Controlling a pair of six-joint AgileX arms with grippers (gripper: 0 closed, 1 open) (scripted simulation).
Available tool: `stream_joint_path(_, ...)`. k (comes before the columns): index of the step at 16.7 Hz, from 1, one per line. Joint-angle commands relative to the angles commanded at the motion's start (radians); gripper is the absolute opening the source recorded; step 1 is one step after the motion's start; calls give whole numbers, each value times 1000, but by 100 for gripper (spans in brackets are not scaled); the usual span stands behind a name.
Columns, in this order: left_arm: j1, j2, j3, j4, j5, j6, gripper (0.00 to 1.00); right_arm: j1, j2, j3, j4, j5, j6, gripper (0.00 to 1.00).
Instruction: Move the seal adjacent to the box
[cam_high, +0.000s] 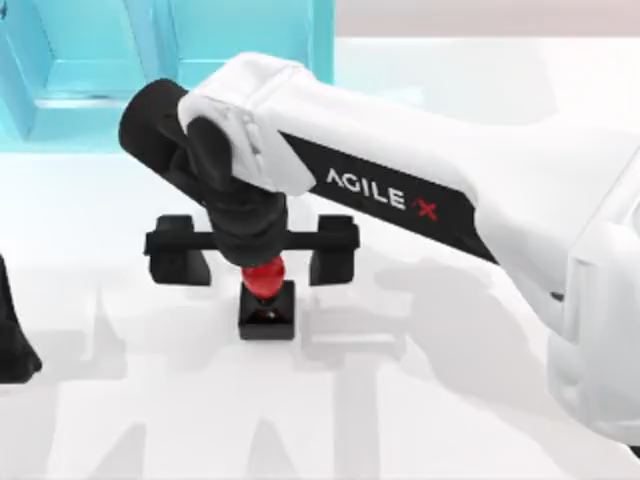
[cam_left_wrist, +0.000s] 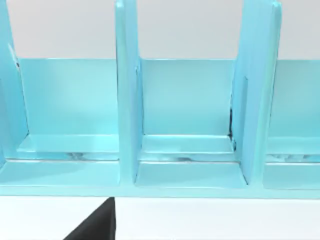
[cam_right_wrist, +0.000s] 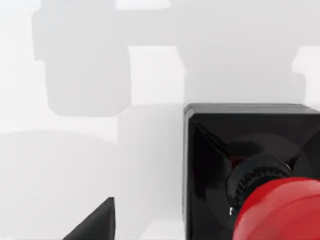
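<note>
1. From the top view, the right arm (cam_high: 400, 190) is big and white with a black stripe, and it reaches in from the right side of the table (cam_high: 420, 400). Its black wrist covers the place where the right gripper (cam_high: 255, 250) meets the seal (cam_high: 267, 300), so I cannot tell if the fingers (cam_high: 335, 250) are touching it. The two black fingers stick out wide to each side, one to the left and one to the right of the red knob.

2. In the same view, the seal stands on the white table just below the gripper bar, near the middle. It has a square black base and a round red top. The top of the red knob is partly hidden under the wrist.

3. The blue box (cam_high: 150, 60) sits at the far left edge of the table and is cut off at the top. The seal is well apart from it. The left gripper (cam_high: 15, 330) is a dark shape at the left edge, mostly cut off, and its fingers cannot be made out.

4. The left wrist view shows the box (cam_left_wrist: 190, 125) up close. It is smooth, shiny blue, with upright walls splitting it into open parts. A black finger tip (cam_left_wrist: 97, 225) pokes in at the lower edge.

5. The right wrist view shows the seal (cam_right_wrist: 240, 165) very close and cut off at the edge. The base is glossy black with sharp corners, and the knob is smooth and red. Soft grey shadows lie on the table (cam_right_wrist: 75, 150).
</note>
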Motion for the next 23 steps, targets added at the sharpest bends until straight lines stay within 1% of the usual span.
stream_joint_path(3, 0, 0, 0, 0, 0, 0, 100, -5, 3, -73, 73, -1, -5, 100)
stream_joint_path(7, 0, 0, 0, 0, 0, 0, 100, -5, 3, -76, 77, -1, -5, 100)
stream_joint_path(20, 0, 0, 0, 0, 0, 0, 100, -5, 3, -76, 77, -1, -5, 2)
stream_joint_path(21, 0, 0, 0, 0, 0, 0, 100, -5, 3, -76, 77, -1, -5, 0)
stream_joint_path(23, 0, 0, 0, 0, 0, 0, 100, -5, 3, -76, 77, -1, -5, 0)
